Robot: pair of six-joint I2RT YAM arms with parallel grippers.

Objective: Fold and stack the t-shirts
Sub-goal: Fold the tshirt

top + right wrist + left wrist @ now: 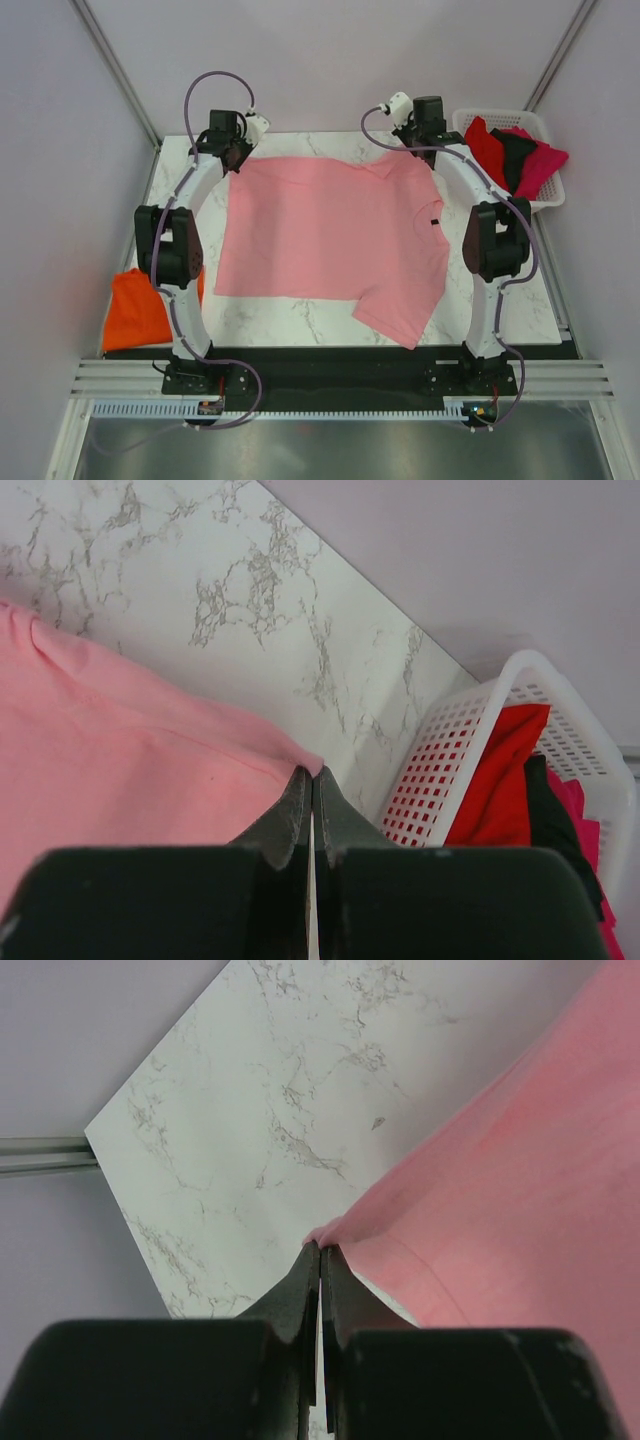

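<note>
Both pincers clamped on the pink shirt's far edge, fold in hand

Our left gripper [320,1260] is closed on a far corner of the light pink t-shirt [330,235], our right gripper [311,780] on the opposite far corner. The shirt lies spread on the table [300,315], near the orange t-shirt [135,310] and the basket [545,125]. Next, we judge, both grippers open and let that edge go

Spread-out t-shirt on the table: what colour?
The t-shirt is light pink, clearest in the top external view.
</note>
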